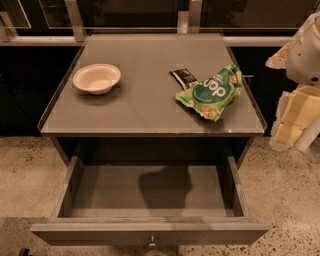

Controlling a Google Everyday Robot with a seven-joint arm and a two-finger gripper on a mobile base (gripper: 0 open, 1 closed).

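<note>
My gripper (293,119) hangs at the far right edge of the camera view, beside the right side of the grey cabinet top (145,107), with the white arm (306,50) above it. It holds nothing that I can see. Nearest to it lies a green chip bag (211,92) on the right part of the top. A small dark snack packet (184,78) sits just left of the bag, touching its upper corner. A white bowl (96,78) stands upright on the left part of the top.
Below the top, a drawer (67,192) is pulled out towards the camera, its inside bare, with a small knob (151,243) on its front. Speckled floor (285,200) surrounds the cabinet. Dark glass panels (130,12) with metal frames stand behind it.
</note>
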